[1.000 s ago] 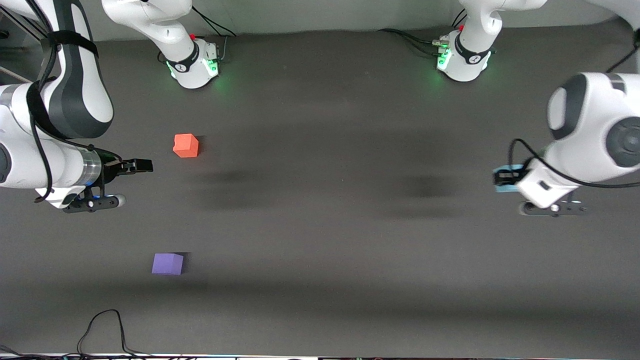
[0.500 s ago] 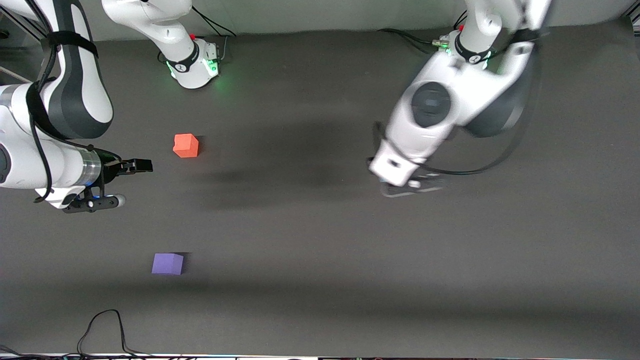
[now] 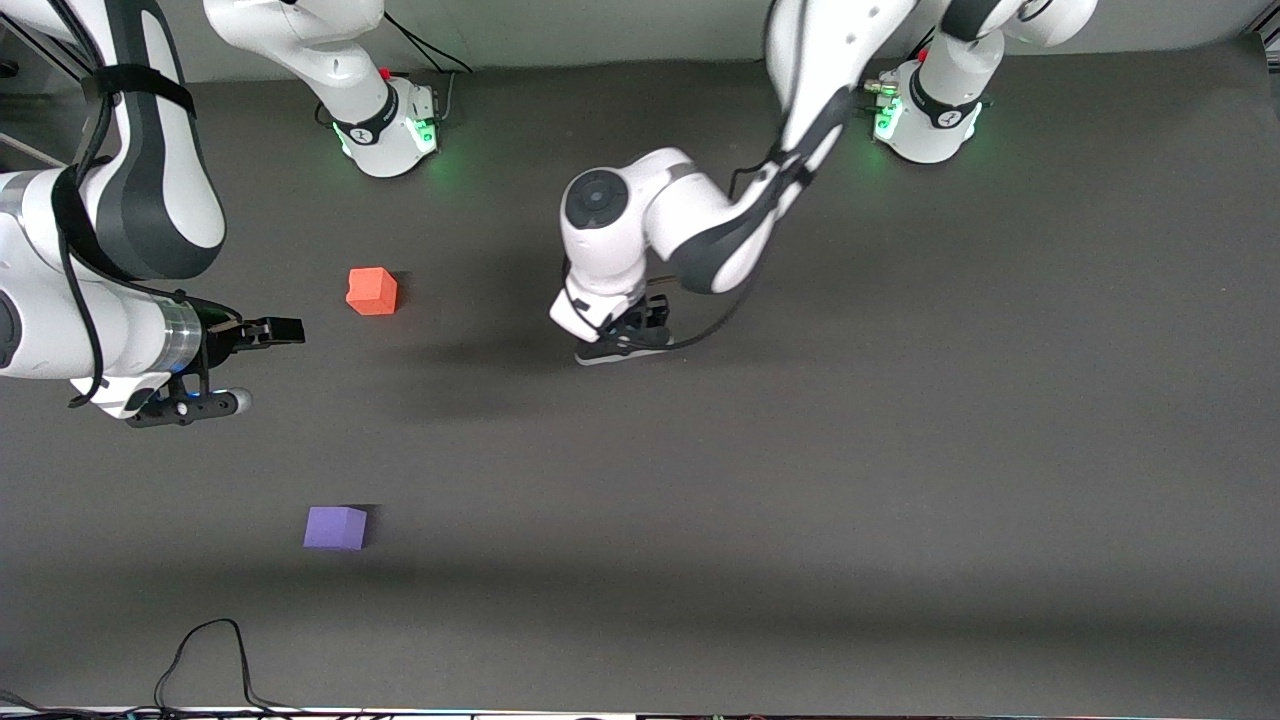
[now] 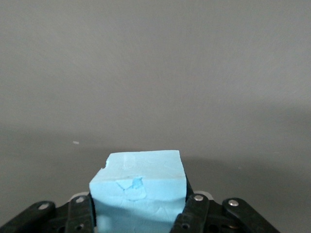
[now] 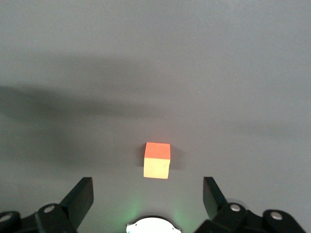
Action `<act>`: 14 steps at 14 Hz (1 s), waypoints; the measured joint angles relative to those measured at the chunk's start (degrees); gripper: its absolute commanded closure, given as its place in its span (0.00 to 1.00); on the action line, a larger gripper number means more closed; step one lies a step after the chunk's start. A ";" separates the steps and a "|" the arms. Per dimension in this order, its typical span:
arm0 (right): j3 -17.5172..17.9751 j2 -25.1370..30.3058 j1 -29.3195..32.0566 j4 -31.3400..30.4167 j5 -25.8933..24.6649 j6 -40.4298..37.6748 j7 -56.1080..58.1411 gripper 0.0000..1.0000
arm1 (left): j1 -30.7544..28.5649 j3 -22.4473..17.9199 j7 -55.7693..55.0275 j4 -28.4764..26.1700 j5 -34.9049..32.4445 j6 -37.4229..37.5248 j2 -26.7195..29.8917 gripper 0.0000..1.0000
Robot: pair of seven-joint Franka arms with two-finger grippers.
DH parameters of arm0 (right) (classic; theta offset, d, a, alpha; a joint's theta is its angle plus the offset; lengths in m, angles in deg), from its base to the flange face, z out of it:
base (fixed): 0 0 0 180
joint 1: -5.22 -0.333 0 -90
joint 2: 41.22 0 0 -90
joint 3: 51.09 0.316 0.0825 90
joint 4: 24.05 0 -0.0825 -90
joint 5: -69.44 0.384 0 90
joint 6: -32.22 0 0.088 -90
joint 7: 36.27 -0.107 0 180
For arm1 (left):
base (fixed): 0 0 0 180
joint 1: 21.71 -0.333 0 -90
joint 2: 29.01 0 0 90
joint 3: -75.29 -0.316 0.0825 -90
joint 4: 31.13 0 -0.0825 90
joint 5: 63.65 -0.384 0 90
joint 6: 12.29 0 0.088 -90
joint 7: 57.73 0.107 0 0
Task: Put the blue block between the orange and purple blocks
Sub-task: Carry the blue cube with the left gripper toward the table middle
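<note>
Holding the blue block [image 4: 138,191] tight in my left gripper [image 3: 625,335] over bare table [image 3: 800,480]; right gripper [image 3: 262,335] waits spread wide near the orange block [image 3: 372,291], purple block [image 3: 335,527] apart.

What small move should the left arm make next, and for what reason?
Probably carry on toward the right arm's end: the left gripper, shut on the blue block, is over bare table, short of the gap between the orange block and the purple block.
</note>
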 measured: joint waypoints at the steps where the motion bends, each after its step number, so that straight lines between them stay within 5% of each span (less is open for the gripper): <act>1: 0.00 -0.02 0.00 0.00 0.00 0.00 0.07 0.00 | 0.82 -0.07 -0.92 0.16 -1.16 -1.52 -2.30 0.58; 4: 0.01 -0.10 -0.06 -0.01 0.08 -0.04 0.16 0.00 | 1.59 -0.27 -1.40 1.22 -2.27 -3.85 -6.01 0.55; 6: 0.08 -0.16 -0.12 -0.01 0.16 -0.05 0.16 0.00 | 1.59 -0.39 -1.40 1.58 -2.41 -3.85 -6.02 0.08; 7: 0.11 -0.19 -0.15 -0.01 0.17 -0.05 0.16 0.00 | 1.58 -0.44 -1.40 1.58 -2.45 -3.86 -6.05 0.00; 14: 0.22 -0.64 -0.22 0.00 0.24 -0.72 0.17 0.00 | -4.63 2.13 -0.01 5.49 -0.48 2.58 -1.55 0.00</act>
